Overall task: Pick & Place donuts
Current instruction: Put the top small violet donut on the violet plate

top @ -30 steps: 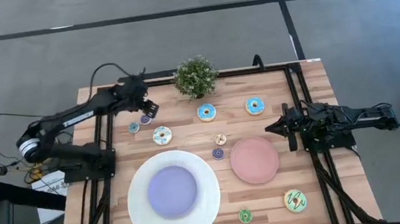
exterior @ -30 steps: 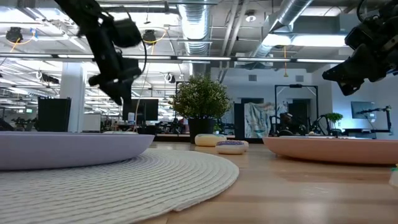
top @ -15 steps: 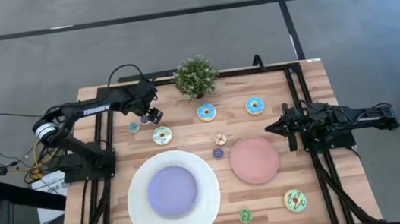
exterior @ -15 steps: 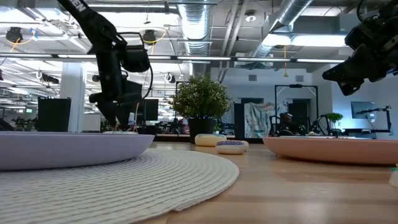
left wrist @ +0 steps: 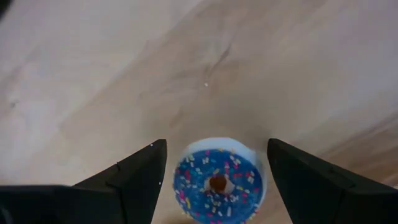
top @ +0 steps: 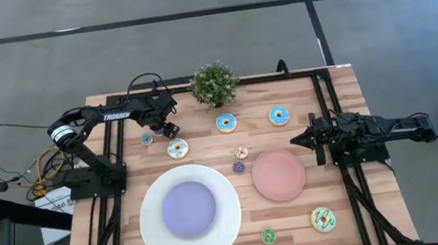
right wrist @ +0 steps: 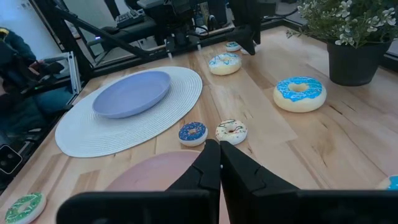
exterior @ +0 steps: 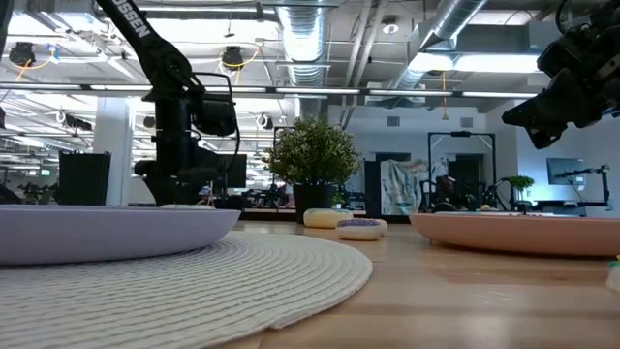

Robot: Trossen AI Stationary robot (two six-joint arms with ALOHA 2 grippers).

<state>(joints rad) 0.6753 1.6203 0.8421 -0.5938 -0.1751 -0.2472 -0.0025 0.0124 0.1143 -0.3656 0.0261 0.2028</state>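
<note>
Nine donuts: scattered on table, none plated.
target: tiny blue donut (left wrist: 217, 182), far left, between spread jaws of left gripper (left wrist: 214, 180), not yet grasped.
handling: looks light, rigid; pinch outer rim.
nearby: white donut (top: 177, 148) and another tiny donut (top: 146, 139) close; plant (top: 214, 83) beside.
right gripper (top: 296, 140): clenched, empty, parked right.

Overhead, table-level, two wrist views

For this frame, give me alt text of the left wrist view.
A tiny blue donut with sprinkles lies on the wooden table, between the left gripper's two open dark fingers, which straddle it without visibly touching.
</note>
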